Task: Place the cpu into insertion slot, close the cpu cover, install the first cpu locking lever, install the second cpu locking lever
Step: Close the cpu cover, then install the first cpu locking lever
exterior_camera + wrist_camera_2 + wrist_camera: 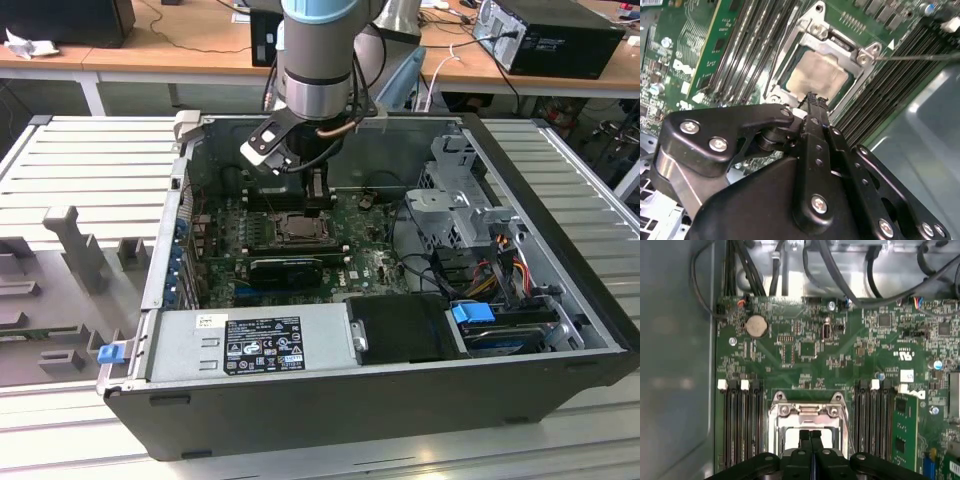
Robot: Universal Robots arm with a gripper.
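Observation:
The cpu (816,75) lies flat in the insertion slot (298,229) on the green motherboard, silver-grey top facing up. The cpu cover (832,44), a metal frame with a square window, lies down around the chip; it also appears in the first wrist view (805,410). A thin metal lever rod (920,57) runs out from one socket corner. My gripper (811,96) hangs just over the edge of the chip, fingers shut together with nothing between them. In the first wrist view the gripper (810,434) has its tips over the cover's window. In the exterior view the gripper (318,192) is just behind the socket.
Long black memory slots (742,425) flank the socket on both sides. A black card (285,268) lies in front of it, then the power supply (250,345). A drive cage (460,205) and cables (500,250) fill the exterior view's right. The case walls (165,230) enclose it all.

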